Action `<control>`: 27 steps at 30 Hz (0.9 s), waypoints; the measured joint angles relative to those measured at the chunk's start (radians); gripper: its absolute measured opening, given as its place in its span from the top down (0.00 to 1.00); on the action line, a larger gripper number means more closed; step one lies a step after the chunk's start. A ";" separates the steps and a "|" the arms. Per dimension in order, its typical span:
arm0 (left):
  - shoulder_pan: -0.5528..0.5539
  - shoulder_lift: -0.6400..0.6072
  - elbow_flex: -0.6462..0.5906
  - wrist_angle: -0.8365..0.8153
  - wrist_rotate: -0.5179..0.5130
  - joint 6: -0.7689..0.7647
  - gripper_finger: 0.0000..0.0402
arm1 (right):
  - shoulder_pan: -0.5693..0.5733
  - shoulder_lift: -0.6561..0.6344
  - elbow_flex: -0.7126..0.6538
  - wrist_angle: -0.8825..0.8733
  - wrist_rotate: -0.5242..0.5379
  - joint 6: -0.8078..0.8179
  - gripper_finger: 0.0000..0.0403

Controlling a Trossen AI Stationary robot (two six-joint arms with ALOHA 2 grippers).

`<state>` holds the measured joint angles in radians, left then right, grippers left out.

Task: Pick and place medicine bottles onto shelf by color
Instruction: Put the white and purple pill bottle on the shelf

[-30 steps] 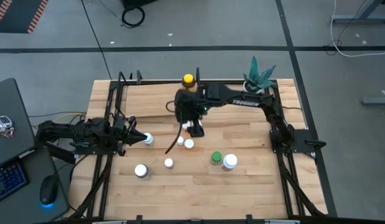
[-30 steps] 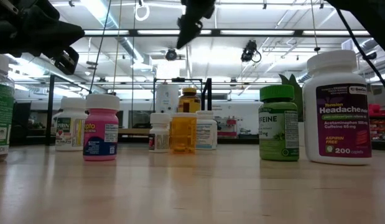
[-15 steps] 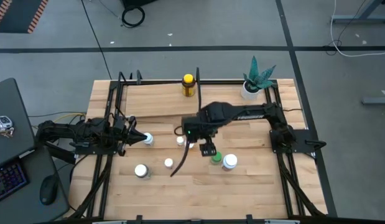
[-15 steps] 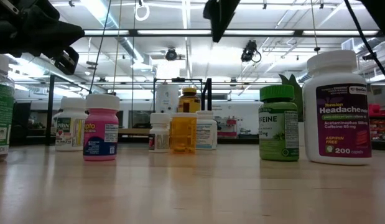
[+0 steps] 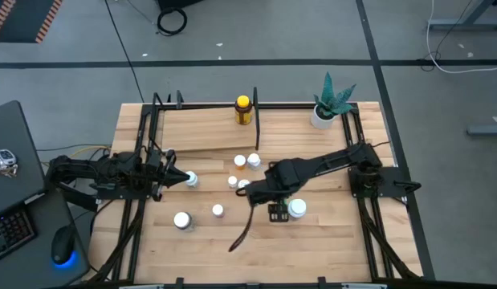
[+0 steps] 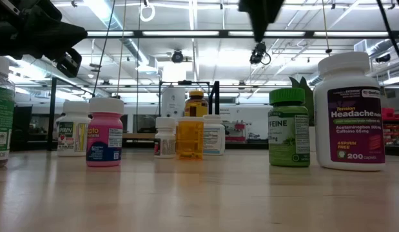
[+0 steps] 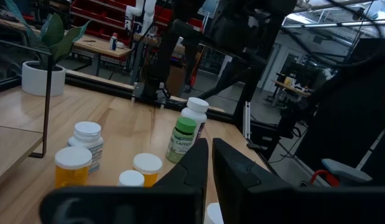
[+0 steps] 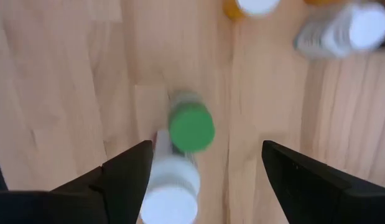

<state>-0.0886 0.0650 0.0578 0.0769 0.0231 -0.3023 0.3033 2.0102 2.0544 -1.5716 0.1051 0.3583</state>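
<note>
My right gripper point(image 8: 206, 146) is open and hangs above the green-capped bottle point(image 8: 191, 129), pointing down, one finger on either side of it. A large white-capped bottle point(image 8: 170, 186) stands against the green one. In the low view they are the green bottle point(image 6: 289, 127) and the white one point(image 6: 349, 111). My left gripper point(image 5: 182, 178) is shut at the table's left, level, its tip beside a small white bottle point(image 5: 191, 180). The shelf board point(image 5: 201, 128) lies at the far side, and an amber yellow-capped bottle point(image 5: 243, 110) stands on it. My left gripper's shut tips point(image 7: 209, 163) stand right beside the small white bottle's cap point(image 7: 214, 214). I cannot tell whether they touch it.
An orange bottle point(image 5: 239, 161) and several white bottles point(image 5: 253, 161) stand mid-table, with more at the near left point(image 5: 182, 220). A potted plant point(image 5: 324, 108) is at the far right. A pink bottle point(image 6: 105, 132) shows in the low view. Black frame rods point(image 5: 256, 120) edge the shelf.
My right gripper has gone from beside the shelf toward the table's near edge and right, past the middle bottles, and now stands over the green bottle. No bottle has moved.
</note>
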 joint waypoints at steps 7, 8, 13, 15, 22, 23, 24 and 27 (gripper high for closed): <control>0.000 0.000 0.000 0.000 0.000 0.000 0.90 | 0.047 -0.192 -0.294 0.168 0.016 0.165 0.22; 0.000 0.000 0.000 0.000 0.000 0.000 0.90 | 0.053 -0.217 -0.335 0.193 0.013 0.192 0.22; 0.000 0.000 0.000 0.000 0.000 0.000 0.92 | 0.083 -0.297 -0.477 0.244 -0.009 0.316 0.17; 0.000 0.000 0.000 0.000 0.000 0.000 0.92 | 0.094 -0.304 -0.514 0.261 -0.021 0.333 0.15; 0.000 0.000 0.000 0.000 0.000 0.000 0.92 | 0.113 -0.294 -0.588 0.327 -0.055 0.362 0.08; 0.000 0.000 0.000 0.000 0.000 0.000 0.92 | 0.113 -0.294 -0.595 0.343 -0.060 0.365 0.07; 0.000 0.000 0.000 0.000 0.000 0.000 0.91 | 0.113 -0.295 -0.601 0.358 -0.062 0.368 0.07; 0.000 0.000 0.000 0.000 0.000 0.000 0.90 | 0.115 -0.295 -0.628 0.361 -0.057 0.369 0.07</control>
<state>-0.0887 0.0652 0.0578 0.0769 0.0233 -0.3021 0.4179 1.7157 1.4268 -1.2102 0.0476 0.7273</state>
